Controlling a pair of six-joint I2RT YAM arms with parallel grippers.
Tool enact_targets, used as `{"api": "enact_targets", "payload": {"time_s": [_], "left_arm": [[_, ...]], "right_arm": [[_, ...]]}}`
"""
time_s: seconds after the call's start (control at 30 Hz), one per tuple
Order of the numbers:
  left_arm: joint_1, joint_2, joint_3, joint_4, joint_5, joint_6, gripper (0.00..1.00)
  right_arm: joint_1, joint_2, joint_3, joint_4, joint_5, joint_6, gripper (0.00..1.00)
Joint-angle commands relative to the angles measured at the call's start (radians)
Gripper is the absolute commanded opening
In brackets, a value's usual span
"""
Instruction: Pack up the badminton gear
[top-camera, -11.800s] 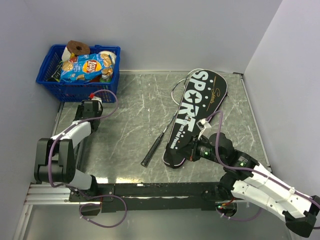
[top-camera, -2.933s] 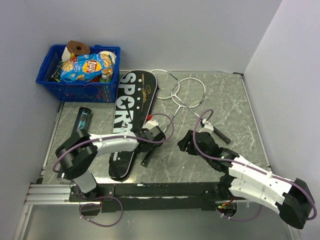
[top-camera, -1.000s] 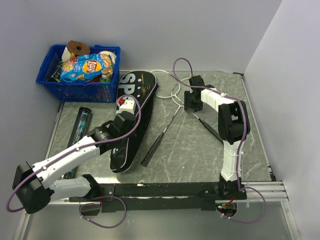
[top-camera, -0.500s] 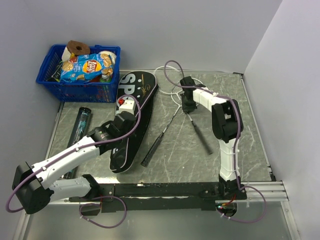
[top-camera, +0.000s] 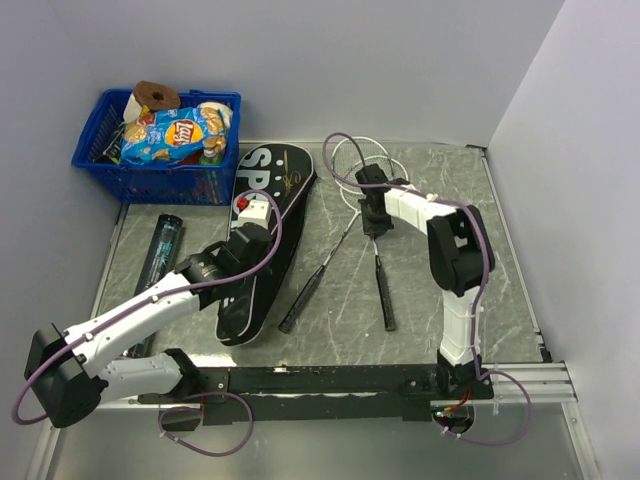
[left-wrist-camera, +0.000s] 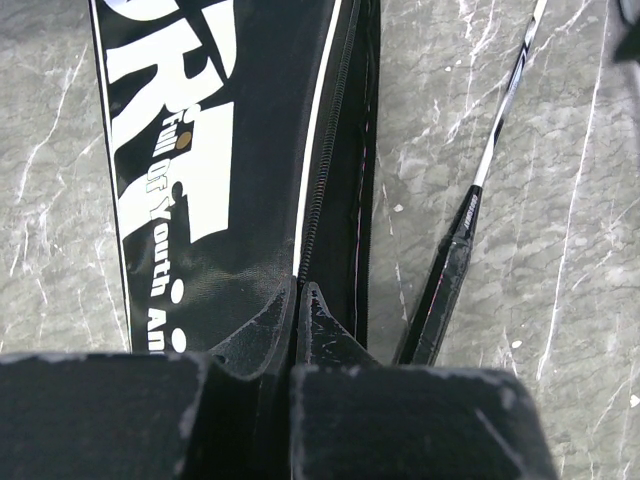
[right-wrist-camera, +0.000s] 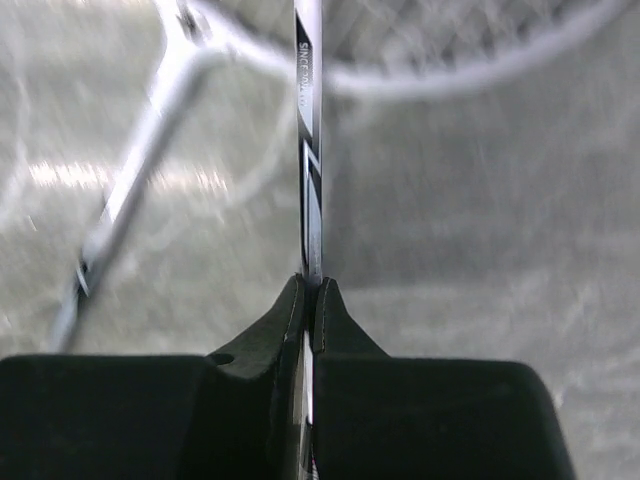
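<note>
Top external view is showing a grey marbled table (top-camera: 500, 260) with two robot arms reaching over it. Left gripper (left-wrist-camera: 300, 300) is pinching tightly on the zip edge of a black racket-shaped fabric bag lettered SPORT (top-camera: 270, 185), which is lying lengthwise left of centre. Right gripper (right-wrist-camera: 310, 290) is clamping narrowly around the thin shaft of a white-framed racket with a black handle (top-camera: 384, 300). That handle is pointing toward the near edge, and the racket's head is lying near the far edge. A second white-framed racket (top-camera: 305, 297) is lying diagonally between the bag and the held racket, with its handle just beside the bag and the two heads overlapping. A long dark tube (top-camera: 163, 245) is lying left of the bag. A blue plastic basket (top-camera: 150, 185) holding a crisp packet (top-camera: 170, 135) is sitting in the far left corner.
</note>
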Motion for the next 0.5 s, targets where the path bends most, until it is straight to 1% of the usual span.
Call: {"api": "enact_targets", "payload": {"time_s": [0.0, 0.13, 0.17, 0.27, 0.37, 0.47], "left_arm": [[0.004, 0.001, 0.028, 0.025, -0.031, 0.000, 0.01], [0.004, 0.005, 0.016, 0.045, -0.048, -0.001, 0.01], [0.004, 0.008, 0.019, 0.045, -0.049, -0.004, 0.01], [0.006, 0.004, 0.027, 0.048, -0.043, -0.018, 0.01], [0.006, -0.001, 0.044, 0.044, -0.055, -0.023, 0.01], [0.006, -0.005, 0.062, 0.042, -0.075, -0.012, 0.01]], "right_arm": [[0.024, -0.222, -0.096, 0.029, 0.015, 0.069, 0.00], [0.065, -0.344, -0.170, 0.019, 0.034, 0.089, 0.00], [0.091, -0.364, -0.188, 0.000, 0.043, 0.092, 0.00], [0.136, -0.451, -0.231, -0.036, 0.101, 0.108, 0.00], [0.179, -0.572, -0.301, -0.049, 0.119, 0.146, 0.00], [0.225, -0.646, -0.364, -0.064, 0.129, 0.181, 0.00]]}}
